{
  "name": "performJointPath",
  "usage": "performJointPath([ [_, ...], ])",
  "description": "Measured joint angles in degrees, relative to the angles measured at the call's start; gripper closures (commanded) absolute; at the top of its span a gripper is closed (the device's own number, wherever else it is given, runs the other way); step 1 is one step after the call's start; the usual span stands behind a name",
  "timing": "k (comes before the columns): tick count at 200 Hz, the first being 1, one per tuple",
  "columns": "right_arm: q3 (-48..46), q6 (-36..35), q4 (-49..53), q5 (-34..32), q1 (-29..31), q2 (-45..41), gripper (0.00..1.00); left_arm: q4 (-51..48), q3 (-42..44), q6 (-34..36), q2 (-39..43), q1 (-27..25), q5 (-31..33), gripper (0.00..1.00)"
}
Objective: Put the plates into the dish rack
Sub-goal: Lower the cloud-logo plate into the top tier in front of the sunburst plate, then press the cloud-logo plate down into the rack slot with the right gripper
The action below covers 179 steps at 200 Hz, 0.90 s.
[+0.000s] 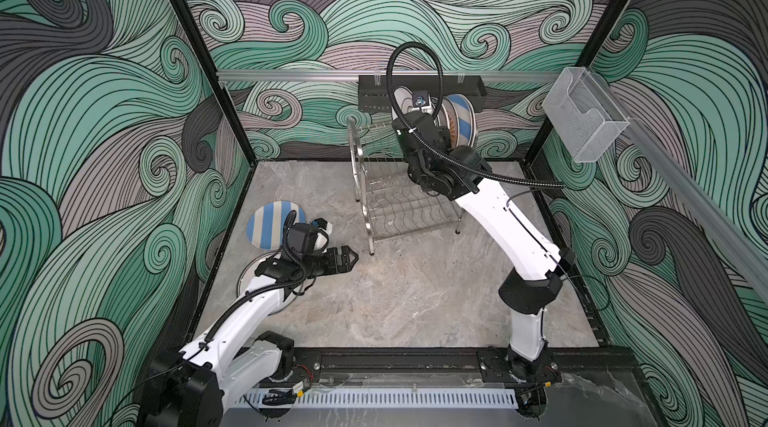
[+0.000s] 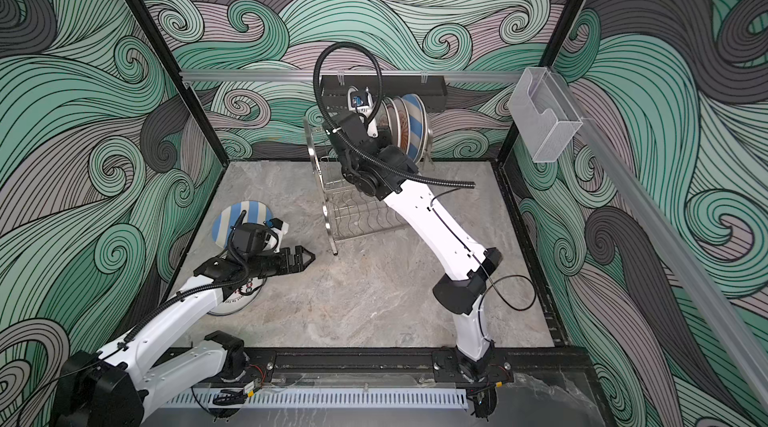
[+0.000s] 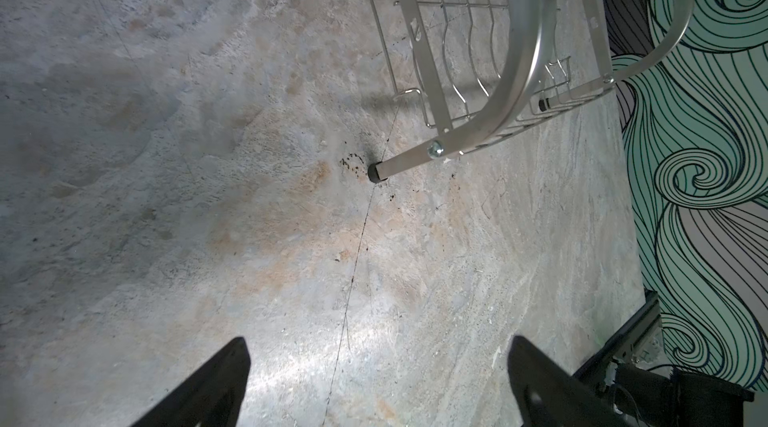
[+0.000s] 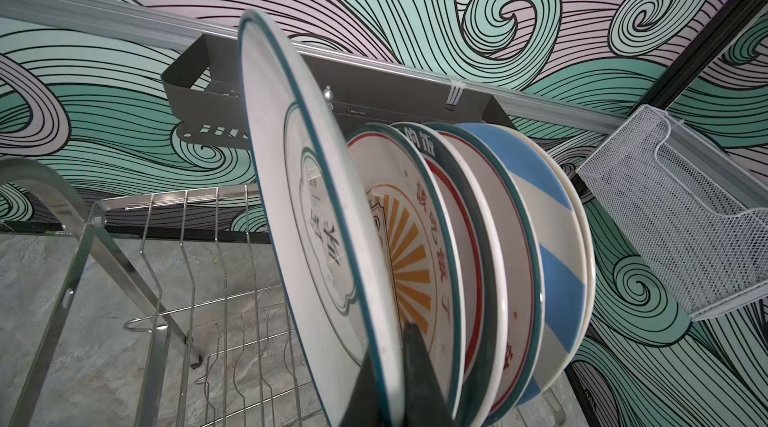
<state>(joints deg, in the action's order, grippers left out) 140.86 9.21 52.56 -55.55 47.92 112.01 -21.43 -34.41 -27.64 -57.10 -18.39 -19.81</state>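
Right gripper (image 4: 392, 371) is closest to the right wrist lens, bottom centre of frame. Jaws are pinched on the lower rim of a green-rimmed plate (image 4: 316, 204), one finger on each face. Plate stands on edge over the rack's (image 4: 187, 238) upper tier, top leaning toward frame left, away from the racked stack (image 4: 519, 238) just to its right. Can't tell if its bottom edge is in a slot, the fingers hide it

Stack is several plates on edge, close-packed, faces all toward frame left, same as the held one. It's a disc, so no real long axis. Its normal runs along the tier and its diameter is near vertical

Top views: rack (image 1: 399, 204) upper centre, held plate (image 1: 402, 96) mostly behind the right arm's cable. Two plates not loaded yet, lower left: striped plate (image 1: 268, 223) flat and face up, white plate (image 2: 239, 302) flat and half under the left arm. Left gripper (image 1: 351, 256) hovers over bare table (image 1: 415, 300) between them and the rack, jaws wide apart, empty. Left wrist view shows its fingers (image 3: 208, 387) with only table between them

Handling, my read: glazed ceramic, rigid, heavy-ish for a rim pinch, slick, and it chips on steel wire or neighbours. Grip across the rim only. With a low hold the top wants to swing, so lower it straight into the slot. The flat ones give little rim clearance off the table
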Motion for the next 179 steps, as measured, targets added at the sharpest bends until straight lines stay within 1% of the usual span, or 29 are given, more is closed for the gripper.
performJointPath([
  [76,0.00,3.32,1.51,0.76,-2.54,0.79,1.00,0.00,0.04,-0.02,0.70,0.00,0.04,0.01],
  [146,-0.33,4.63,1.73,2.64,-2.60,0.87,1.00,0.00,0.04,0.00,0.70,0.00,0.07,0.01],
  [179,0.74,5.09,2.64,2.71,-2.75,2.23,1.00,0.00,0.04,-0.02,0.74,0.00,0.07,0.01],
])
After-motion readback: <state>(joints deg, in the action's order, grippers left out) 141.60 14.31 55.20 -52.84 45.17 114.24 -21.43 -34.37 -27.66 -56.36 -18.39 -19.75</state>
